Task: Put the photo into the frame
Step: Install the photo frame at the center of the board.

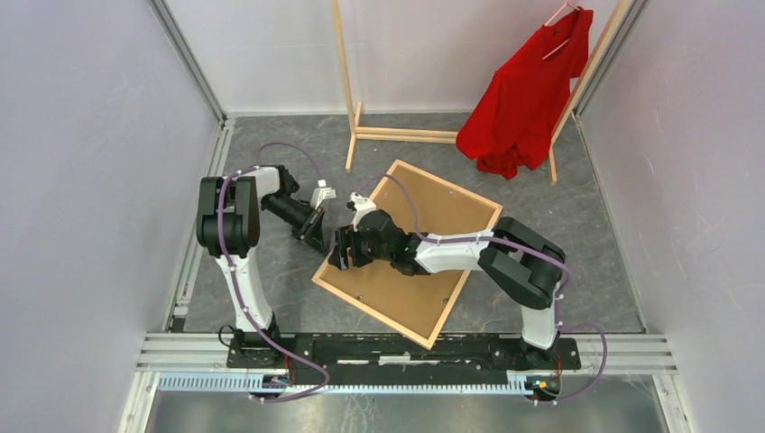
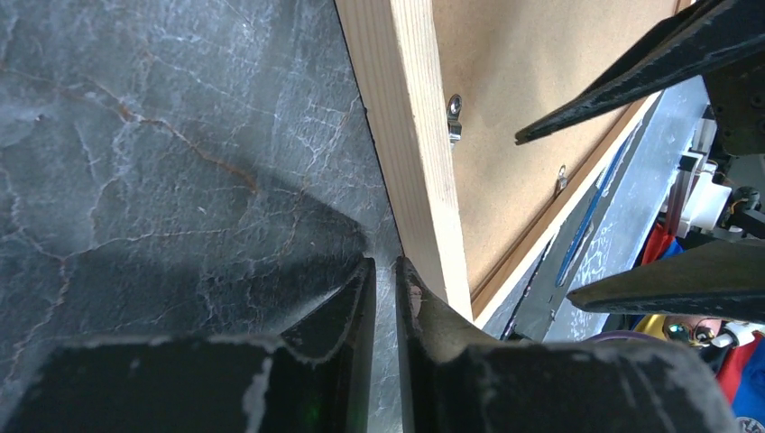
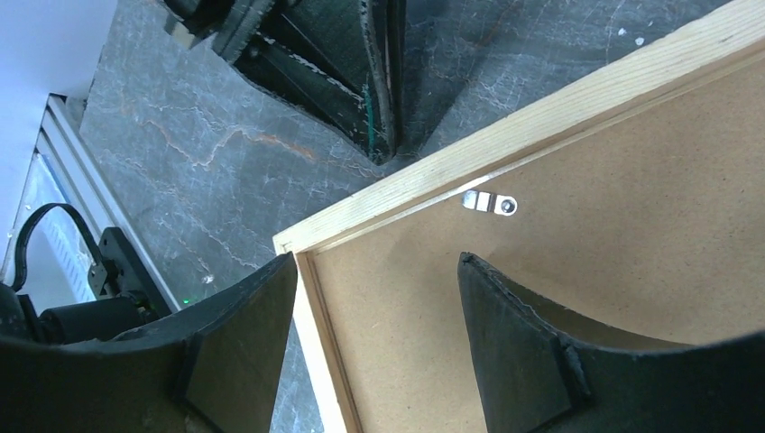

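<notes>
**Frame face-down and skewed, both grippers at its left edge**

The frame (image 3: 541, 113) lies flat on the dark marbled table (image 1: 604, 234), turned diagonally, back side up. A brown backing board (image 1: 435, 203) fills its opening. A small metal clip (image 3: 487, 202) sits on the board just inside the wooden rail. The photo cannot be made out in any view.

The frame's far corner comes near the foot of the wooden clothes rack (image 1: 347, 99), which carries a red shirt (image 1: 528, 90). Its near corner reaches almost to the arms' base rail. Open table surface shows to the left of the frame and more widely to its right.

The right gripper (image 3: 377, 262) hangs over the frame's left corner with its jaws spread. One finger is outside the rail over the table and the other is above the board, and nothing is grasped.

The left gripper (image 2: 385, 271) is low over the table just beside the frame's left rail. Its jaws are drawn almost together, with only a sliver of table showing between them and nothing held. Whether its tips touch the wood cannot be told.

The right arm hides the middle of the board from above.
</notes>
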Controlling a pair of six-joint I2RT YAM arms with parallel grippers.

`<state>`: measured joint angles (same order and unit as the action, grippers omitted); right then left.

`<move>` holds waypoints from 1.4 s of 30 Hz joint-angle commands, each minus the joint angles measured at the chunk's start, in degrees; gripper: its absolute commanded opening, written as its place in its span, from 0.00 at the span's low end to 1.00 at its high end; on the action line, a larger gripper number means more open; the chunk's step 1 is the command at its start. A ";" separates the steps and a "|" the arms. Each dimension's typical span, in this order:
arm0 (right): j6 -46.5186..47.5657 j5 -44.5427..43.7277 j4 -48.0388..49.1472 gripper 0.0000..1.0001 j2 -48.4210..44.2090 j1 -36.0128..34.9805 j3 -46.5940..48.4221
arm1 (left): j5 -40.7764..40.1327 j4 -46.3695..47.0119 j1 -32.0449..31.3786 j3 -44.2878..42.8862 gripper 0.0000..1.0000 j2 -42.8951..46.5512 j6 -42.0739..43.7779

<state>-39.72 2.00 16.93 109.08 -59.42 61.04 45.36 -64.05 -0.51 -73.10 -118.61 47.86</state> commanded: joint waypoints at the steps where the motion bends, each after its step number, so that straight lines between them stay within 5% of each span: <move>1: -1.33 0.61 1.55 0.73 2.25 0.25 2.11 | -1.79 2.42 -0.37 0.76 0.21 1.24 -0.66; 42: -6.37 3.94 4.82 0.72 5.78 3.18 1.94 | -2.80 2.36 -0.45 0.57 0.16 1.33 -0.92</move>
<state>-45.82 6.15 20.88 113.49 -56.45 62.11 44.66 -63.99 -0.51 -72.79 -118.54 47.86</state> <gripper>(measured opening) 0.716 0.163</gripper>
